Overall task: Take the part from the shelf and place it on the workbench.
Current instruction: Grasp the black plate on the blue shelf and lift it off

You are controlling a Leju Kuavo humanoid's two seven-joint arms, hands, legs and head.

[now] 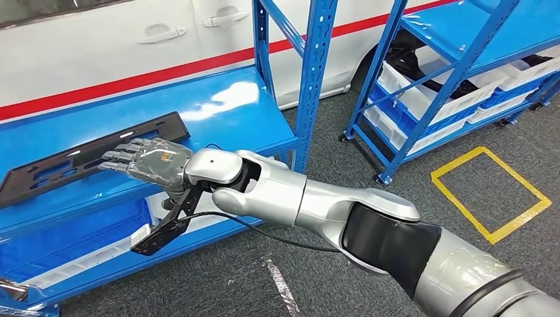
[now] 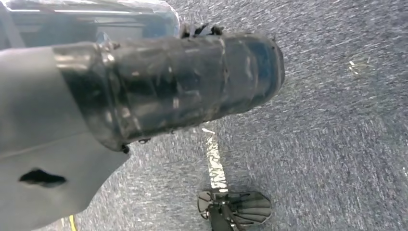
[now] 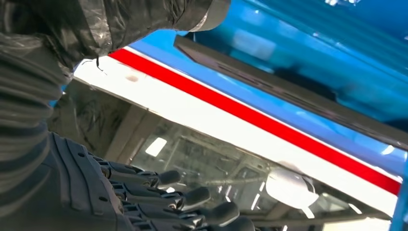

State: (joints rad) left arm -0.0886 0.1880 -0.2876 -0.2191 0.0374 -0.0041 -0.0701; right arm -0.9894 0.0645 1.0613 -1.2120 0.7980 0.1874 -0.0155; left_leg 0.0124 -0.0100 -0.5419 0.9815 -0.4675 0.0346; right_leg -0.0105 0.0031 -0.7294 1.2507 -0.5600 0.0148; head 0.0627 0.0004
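Observation:
A long flat black part (image 1: pixel 59 168) lies on the blue shelf (image 1: pixel 231 119) at the left of the head view. My right arm reaches across to it. My right hand (image 1: pixel 142 158) is stretched out flat over the part's right half, fingers straight and holding nothing; whether it touches the part I cannot tell. In the right wrist view the fingers (image 3: pixel 183 197) are spread, apart from the part (image 3: pixel 298 98), which shows as a dark strip. My left hand (image 2: pixel 183 77) hangs over grey floor, wrapped in plastic; its fingers are hidden.
A white car with a red stripe (image 1: pixel 132 39) stands behind the shelf. A blue upright post (image 1: pixel 315 66) rises right of the hand. A second blue rack with white bins (image 1: pixel 429 92) stands at the right, near a yellow floor square (image 1: pixel 492 191). A white bin (image 1: pixel 86 254) sits below.

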